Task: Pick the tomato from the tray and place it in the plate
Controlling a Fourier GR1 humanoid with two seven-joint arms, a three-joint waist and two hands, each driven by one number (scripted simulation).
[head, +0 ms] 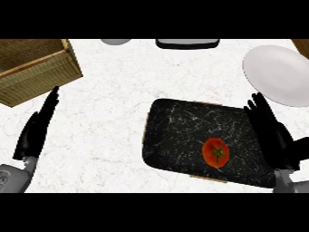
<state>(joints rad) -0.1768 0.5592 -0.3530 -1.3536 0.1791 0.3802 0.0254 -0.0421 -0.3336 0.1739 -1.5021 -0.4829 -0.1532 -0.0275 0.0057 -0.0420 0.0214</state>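
The tomato (216, 152) lies toward the black tray (176, 131)'s near right corner, the right hand (272, 131) straight-fingered over its right edge, the white plate (282, 74) by the counter (117, 99)'s far right corner, the left hand (36, 129) straight-fingered near its left edge.

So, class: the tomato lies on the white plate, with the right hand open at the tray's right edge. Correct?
No. The head view shows the tomato lying on the black tray, not on the plate. The right hand is indeed open at the tray's right edge.

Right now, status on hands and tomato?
Right robot hand open at tray edge, clear of tomato. Left robot hand open, resting left. Tomato on tray; nothing blocking plate.
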